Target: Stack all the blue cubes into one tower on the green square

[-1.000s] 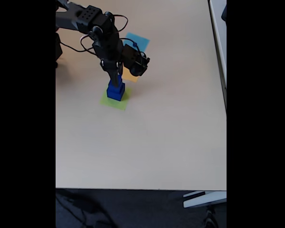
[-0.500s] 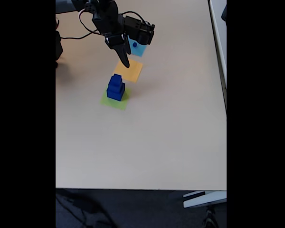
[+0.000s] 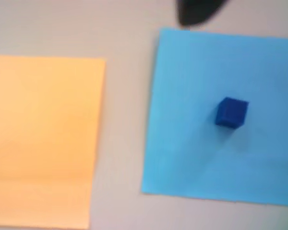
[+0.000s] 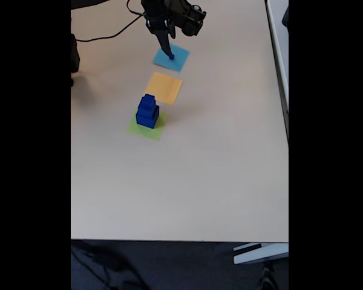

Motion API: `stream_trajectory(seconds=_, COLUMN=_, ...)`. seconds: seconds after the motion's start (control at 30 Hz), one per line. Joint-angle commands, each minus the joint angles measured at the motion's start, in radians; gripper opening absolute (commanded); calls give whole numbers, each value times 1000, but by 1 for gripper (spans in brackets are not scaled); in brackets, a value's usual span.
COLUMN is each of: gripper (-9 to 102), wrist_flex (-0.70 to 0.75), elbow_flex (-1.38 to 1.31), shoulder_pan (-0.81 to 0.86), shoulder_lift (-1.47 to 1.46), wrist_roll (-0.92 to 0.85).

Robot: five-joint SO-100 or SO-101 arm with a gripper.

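Overhead in the fixed view, reaching in from the top left corner, black and bent sharply downward, the arm (image 4: 169, 12), cable looping behind; gripper (image 4: 165, 43) pointing at the table, tips hanging well above the light blue square (image 4: 176, 61). Jaws too dark and too small there to read, so open or closed impossible to tell. Below the tips, resting on that paper, the small cube (image 4: 172, 57) (a mere dot at this range). Closer in the wrist view: same small cube (image 3: 232, 112) sitting right of centre on the light blue square (image 3: 192, 143), apart from every edge, with a dark fingertip (image 3: 199, 12) poking in from the top, blurred. Left of it there, across a strip of bare table, the orange-yellow square (image 3: 43, 139). Farther down the table in the fixed view, orange-yellow square (image 4: 164, 88) bare, then the green square (image 4: 151, 130) carrying the tower (image 4: 147, 111), two cubes so far, larger below, upright. Wide open beige table (image 4: 218, 181) to the right and toward the near edge; dark floor beyond.
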Motion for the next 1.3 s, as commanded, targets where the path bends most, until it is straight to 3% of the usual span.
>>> stream_trajectory(seconds=0.0, gripper=24, wrist_flex=48, elbow_flex=-126, shoulder_pan=-75, shoulder_lift=-63, wrist_roll=184)
stream_trajectory(seconds=0.3, gripper=24, wrist_flex=48, elbow_flex=-270, shoulder_pan=-161, shoulder_lift=-299, wrist_roll=350)
stream_trajectory(seconds=1.27, gripper=24, wrist_flex=46, elbow_flex=-445, shoulder_pan=-169, shoulder_lift=-609, wrist_roll=348)
